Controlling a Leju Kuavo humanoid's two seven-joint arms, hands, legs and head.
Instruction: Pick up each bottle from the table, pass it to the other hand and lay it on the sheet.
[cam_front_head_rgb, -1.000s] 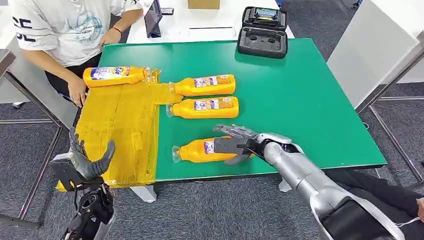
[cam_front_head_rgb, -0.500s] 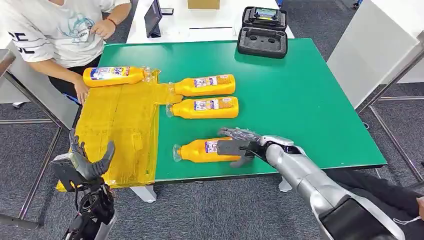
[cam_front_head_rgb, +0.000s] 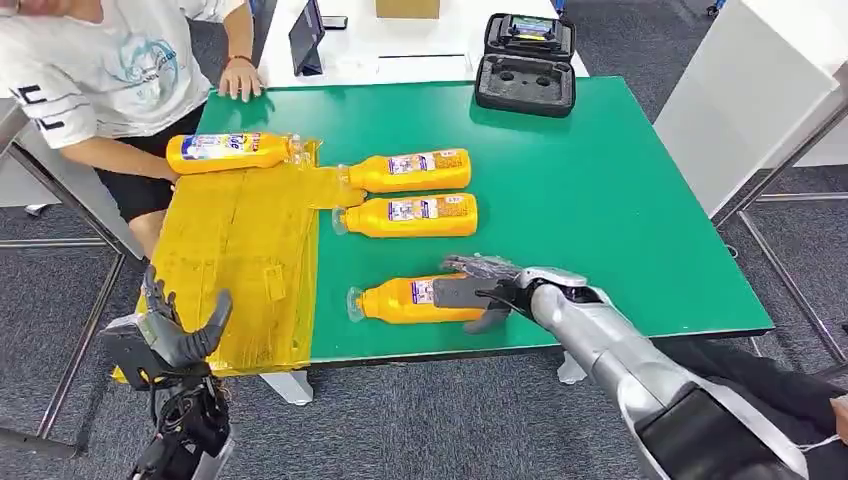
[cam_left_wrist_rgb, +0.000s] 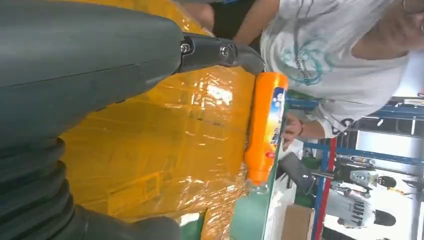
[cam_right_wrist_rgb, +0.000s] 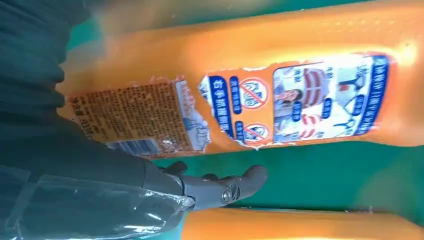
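Now right hand (cam_front_head_rgb: 478, 292) cupped over nearest bottle (cam_front_head_rgb: 405, 300) on green table (cam_front_head_rgb: 600, 200), beside yellow sheet (cam_front_head_rgb: 240, 260); firm grip unclear. Wrap fingers fully before lifting. Left hand (cam_front_head_rgb: 165, 335) spread, empty, near sheet's front edge, ready for handover.

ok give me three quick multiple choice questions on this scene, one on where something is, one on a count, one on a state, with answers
1. Where does the bottle on the yellow sheet lie?
A. at its far edge, near the person
B. at its near edge
C. beside the black case

2. How many orange bottles are on the table?
A. two
B. four
C. six

3. What is the left hand doing?
A. holding a bottle
B. pressing on the sheet
C. open, holding nothing

Answers:
1 A: the far bottle rests along the sheet's far edge, by the person.
2 B: one on the sheet, three on the green table.
3 C: its fingers are spread above the sheet's near edge, while the right hand is at the nearest bottle.
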